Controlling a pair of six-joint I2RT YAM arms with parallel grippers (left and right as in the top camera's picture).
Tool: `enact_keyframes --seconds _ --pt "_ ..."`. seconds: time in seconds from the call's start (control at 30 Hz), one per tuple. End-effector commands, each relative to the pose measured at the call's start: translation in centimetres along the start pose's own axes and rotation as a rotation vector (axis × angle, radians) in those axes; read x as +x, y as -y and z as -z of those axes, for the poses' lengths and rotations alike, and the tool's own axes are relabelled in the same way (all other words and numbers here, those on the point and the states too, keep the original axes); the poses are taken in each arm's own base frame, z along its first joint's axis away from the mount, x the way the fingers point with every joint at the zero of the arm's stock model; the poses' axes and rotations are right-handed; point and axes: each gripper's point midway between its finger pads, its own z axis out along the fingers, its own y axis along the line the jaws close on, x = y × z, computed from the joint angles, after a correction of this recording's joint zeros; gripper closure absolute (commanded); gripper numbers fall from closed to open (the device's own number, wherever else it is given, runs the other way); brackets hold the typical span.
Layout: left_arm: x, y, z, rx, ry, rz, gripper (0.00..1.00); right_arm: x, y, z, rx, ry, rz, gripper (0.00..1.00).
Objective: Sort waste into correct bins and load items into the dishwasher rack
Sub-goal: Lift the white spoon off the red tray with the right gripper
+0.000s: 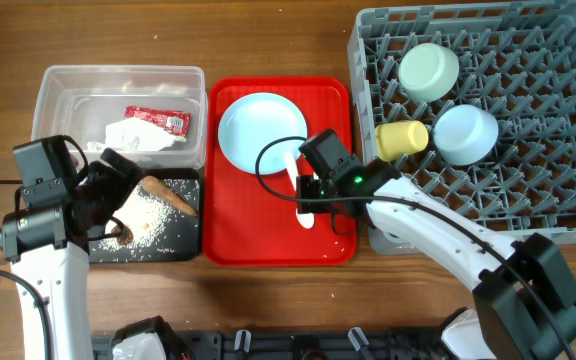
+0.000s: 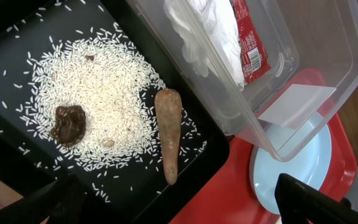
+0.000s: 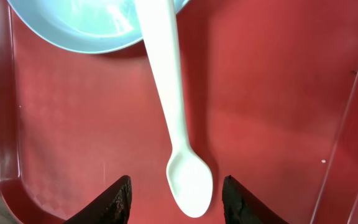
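Red tray (image 1: 230, 235) sits mid-table (image 1: 268, 40), between the two bins and the grey rack (image 1: 528, 190).

Right side: a round light blue plate (image 1: 263, 132) lies in the far half of the red tray. A white spoon (image 3: 166, 93) has its handle across the plate's rim and its bowl end flat on the tray. The right claw (image 3: 176, 199) hangs over the bowl end with its fingers apart, one on each side of the spoon. Neither finger touches it.

Rack contents: a pale green bowl (image 1: 429, 70) is near the far left corner. A light blue bowl (image 1: 465, 133) is just right of a yellow cup (image 1: 401, 139), which lies on its side at the rack's left edge.

Left side: the clear tub (image 1: 58, 100) holds a red sauce packet (image 1: 158, 120) and crumpled white paper (image 1: 138, 138), which touch each other. The black tray (image 1: 173, 250) is just in front of the tub. It carries a spread of rice (image 2: 110, 93), with a long brown piece (image 2: 168, 134) at the rice's edge and a dark brown lump (image 2: 69, 123) on the grains. The left claw (image 2: 185, 208) hovers above this tray with its fingers wide apart and nothing between them.
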Motion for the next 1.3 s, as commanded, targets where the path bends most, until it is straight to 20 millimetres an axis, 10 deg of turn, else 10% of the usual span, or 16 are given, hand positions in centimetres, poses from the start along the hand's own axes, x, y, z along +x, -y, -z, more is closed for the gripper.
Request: enact_keyframes --seconds 0.0,0.8,1.07,1.27 --pt "-0.1 0.0 0.1 0.006 0.002 0.003 0.00 -0.3 0.1 -0.4 0.017 0.021 0.083 0.51" --pt "-0.1 0.0 0.1 0.006 0.002 0.003 0.00 0.6 1.5 -7.6 0.082 -0.040 0.247 0.53" --pt "-0.1 0.0 0.1 0.006 0.002 0.003 0.00 0.6 1.3 -7.5 0.072 -0.046 0.244 0.84" --pt "-0.1 0.0 0.1 0.006 0.002 0.003 0.00 -0.2 0.7 -6.4 0.056 -0.014 0.246 0.86"
